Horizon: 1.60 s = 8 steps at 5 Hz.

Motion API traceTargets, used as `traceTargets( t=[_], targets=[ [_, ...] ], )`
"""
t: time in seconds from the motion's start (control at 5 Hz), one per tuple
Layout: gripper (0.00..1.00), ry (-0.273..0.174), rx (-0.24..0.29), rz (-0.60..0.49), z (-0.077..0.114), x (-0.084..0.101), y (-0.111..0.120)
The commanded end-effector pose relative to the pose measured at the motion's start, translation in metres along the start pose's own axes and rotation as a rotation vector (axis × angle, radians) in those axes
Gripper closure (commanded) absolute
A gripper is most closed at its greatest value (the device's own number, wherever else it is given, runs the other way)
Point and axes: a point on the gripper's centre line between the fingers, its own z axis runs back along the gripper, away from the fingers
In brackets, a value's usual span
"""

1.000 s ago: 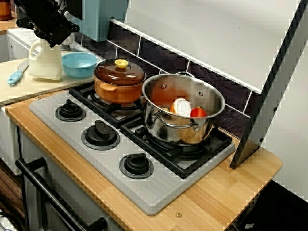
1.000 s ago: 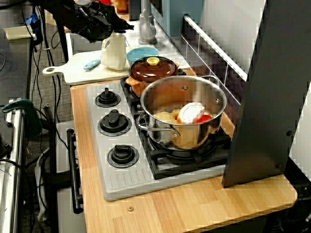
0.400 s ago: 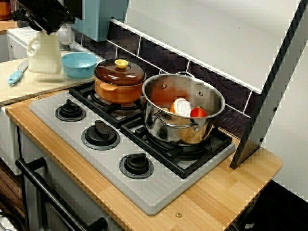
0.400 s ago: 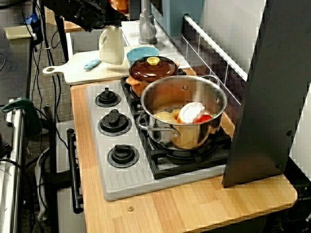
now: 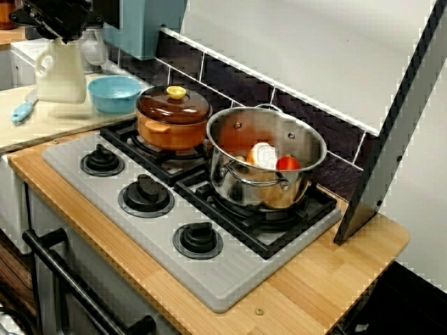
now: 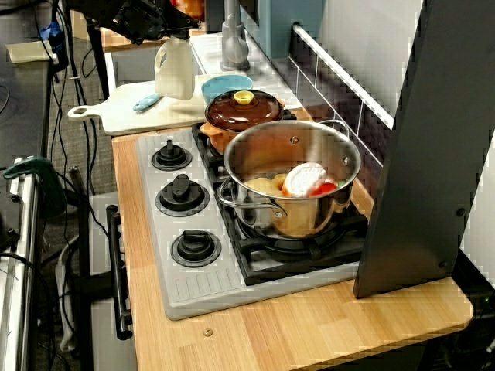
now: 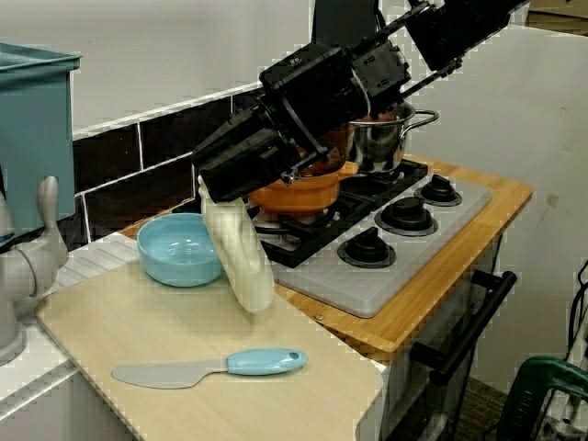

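**Jaws and held thing.** In the view from the sink end, the jaws are clamped on the top of a cream jug [image 7: 241, 262] at centre left. The jug is held tilted and appears to be raised just off the cutting board [image 7: 138, 322]. The step in hand is judged to be the lift, just begun. A firm grip and added height are called for next.

**Surroundings.** A blue bowl [image 7: 179, 248] is set just beside the jug, and a blue-handled spreader [image 7: 207, 367] is laid near it on the board. A lidded orange pot [image 5: 173, 117] and a steel pot [image 5: 265, 157] are placed on the stove [image 5: 140, 230], well apart from the jug.
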Motion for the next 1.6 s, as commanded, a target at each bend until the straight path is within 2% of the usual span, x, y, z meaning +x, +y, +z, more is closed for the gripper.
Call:
traceTargets(
  t=[0.0,0.2,0.6,0.8,1.4],
  targets=[
    [1.00,-0.056,-0.005,0.025,0.006,0.008,0.001],
    [1.00,-0.073,0.006,0.038,0.007,0.008,0.003],
    [1.00,-0.146,0.058,0.056,0.008,-0.002,0.005],
    [1.00,-0.157,0.066,0.051,0.007,-0.006,0.004],
    [1.00,-0.149,0.051,0.045,0.011,-0.008,0.003]
  ],
)
